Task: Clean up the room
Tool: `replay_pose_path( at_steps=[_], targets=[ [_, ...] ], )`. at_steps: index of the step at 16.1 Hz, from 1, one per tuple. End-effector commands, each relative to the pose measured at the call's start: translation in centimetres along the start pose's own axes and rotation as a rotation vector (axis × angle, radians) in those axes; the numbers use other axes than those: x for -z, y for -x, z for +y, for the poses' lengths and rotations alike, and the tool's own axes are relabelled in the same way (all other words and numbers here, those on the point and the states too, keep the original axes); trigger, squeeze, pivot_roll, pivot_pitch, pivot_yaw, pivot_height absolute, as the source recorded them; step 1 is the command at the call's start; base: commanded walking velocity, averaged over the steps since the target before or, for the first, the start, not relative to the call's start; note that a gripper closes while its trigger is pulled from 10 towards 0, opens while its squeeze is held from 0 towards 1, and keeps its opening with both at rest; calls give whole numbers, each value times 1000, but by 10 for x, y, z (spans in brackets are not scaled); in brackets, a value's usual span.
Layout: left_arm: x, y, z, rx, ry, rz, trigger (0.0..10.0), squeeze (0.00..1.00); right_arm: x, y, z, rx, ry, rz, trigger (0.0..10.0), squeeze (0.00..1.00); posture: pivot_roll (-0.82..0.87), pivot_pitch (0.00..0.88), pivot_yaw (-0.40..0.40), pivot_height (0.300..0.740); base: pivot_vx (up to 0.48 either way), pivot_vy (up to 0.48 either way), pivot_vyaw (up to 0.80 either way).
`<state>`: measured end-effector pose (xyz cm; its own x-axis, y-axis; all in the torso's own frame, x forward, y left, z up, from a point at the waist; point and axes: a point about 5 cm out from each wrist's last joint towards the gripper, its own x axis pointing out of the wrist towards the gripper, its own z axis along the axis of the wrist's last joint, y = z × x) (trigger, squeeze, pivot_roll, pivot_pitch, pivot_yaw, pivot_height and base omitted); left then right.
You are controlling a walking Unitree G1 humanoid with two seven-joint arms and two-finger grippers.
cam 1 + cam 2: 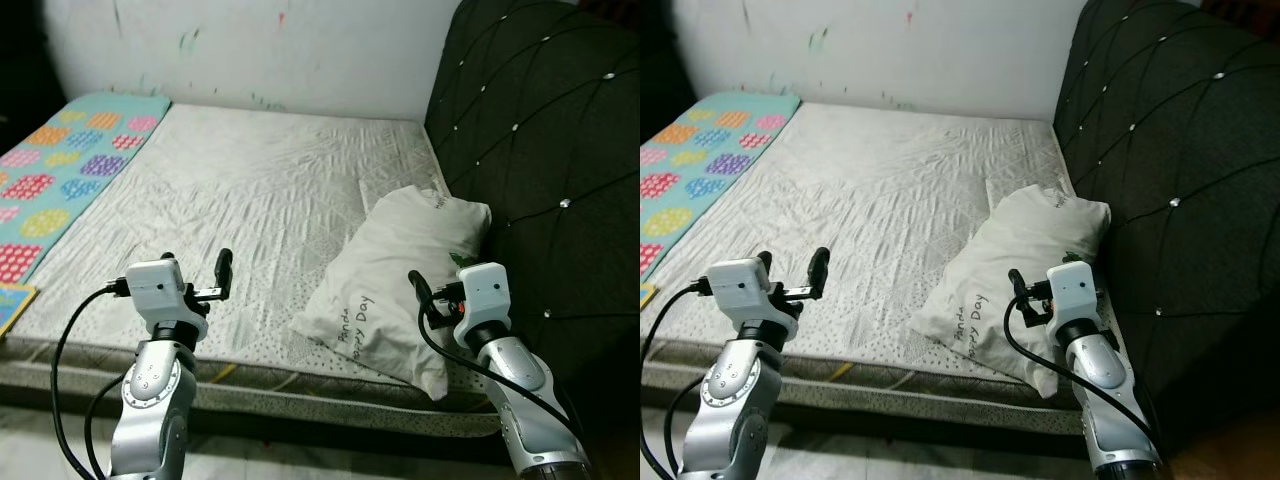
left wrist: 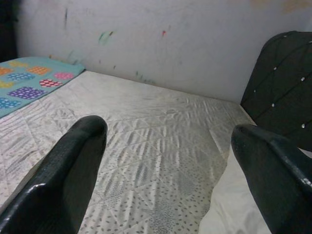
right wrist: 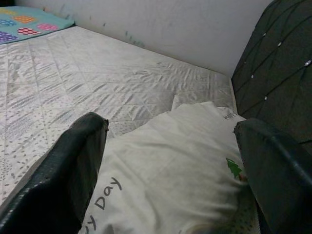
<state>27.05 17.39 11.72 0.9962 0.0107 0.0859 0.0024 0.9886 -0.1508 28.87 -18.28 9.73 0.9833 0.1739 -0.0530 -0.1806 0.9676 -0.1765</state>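
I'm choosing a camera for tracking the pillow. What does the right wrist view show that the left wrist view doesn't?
Right wrist alone: the pillow's printed face, with "Day" lettering and a small green tree. Left wrist alone: red and green marks on the wall; just a corner of the pillow. Both: quilted mattress, colourful dotted blanket, dark tufted headboard, and open black fingers.

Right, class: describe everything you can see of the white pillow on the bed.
The pillow is soft, white fabric, wrinkled and plump, printed with dark "Day" lettering near its lower end and a small green tree on its side. It lies slanted on the quilted mattress, its upper end leaning against the dark tufted headboard, its lower corner at the bed's near edge. The right gripper, fingers open, hovers just in front of it, not gripping it.
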Motion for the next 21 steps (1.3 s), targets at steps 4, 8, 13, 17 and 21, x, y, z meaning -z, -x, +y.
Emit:
replay_pose_path(
  at_steps=[4,8,13,17,21],
  targets=[
    [-4,-1,-1,21,0,-19,10000,0,-5,-2,0,-6,6,-23,10000,0,-82,0,-47,740,296,0,0],
    [-4,-1,-2,31,2,-18,10000,0,-6,-3,0,-8,7,-27,10000,0,-82,0,-47,740,325,0,0],
    [-2,-2,-1,21,4,-9,10000,0,-6,-3,0,-4,5,-27,10000,0,-82,0,-46,740,302,0,0],
    [-2,-3,0,5,4,2,10000,0,-5,-3,-1,2,7,-24,10000,0,-83,0,-46,740,133,0,0],
    [0,-4,3,-27,-6,17,10000,0,-5,-3,-2,3,-1,-26,10000,0,-79,0,-48,740,0,0,0]
  ],
)
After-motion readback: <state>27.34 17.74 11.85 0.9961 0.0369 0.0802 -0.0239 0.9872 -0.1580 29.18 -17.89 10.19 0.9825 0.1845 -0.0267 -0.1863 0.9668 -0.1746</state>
